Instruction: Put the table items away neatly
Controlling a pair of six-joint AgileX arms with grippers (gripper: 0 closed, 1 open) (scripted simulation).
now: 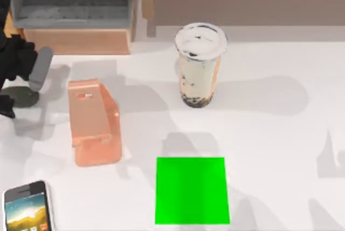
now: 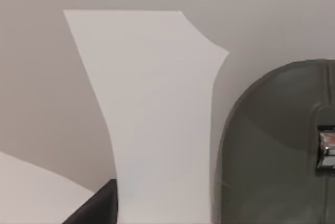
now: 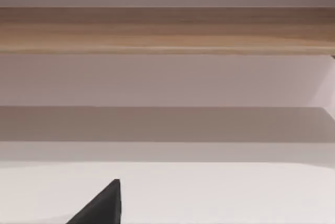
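Left claw is at the far-left edge of the bench, low over the dark grey mouse. The left wrist view shows the mouse close under the camera, with one dark fingertip beside it. Whether the fingers are released or clenched on the mouse cannot be told from these views.

The right arm is parked off the right side; its wrist view looks across bare bench toward a wooden ledge, one dark fingertip at the edge. Its claw state cannot be told either.

Other items: the smartphone lies flat at the near-left corner, screen up. The milk-tea cup stands upright, far of centre, lid on. The salmon-pink stand lies left of centre; the green square lies near centre. None of these touch. An open grey cabinet sits at far left.

Judgement: the mouse step is in hand, at the grasp stage; phone and cup remain untouched. The next move calls for a confirmed, centred hold across the mouse's sides before lifting, since its rounded shell could slip.
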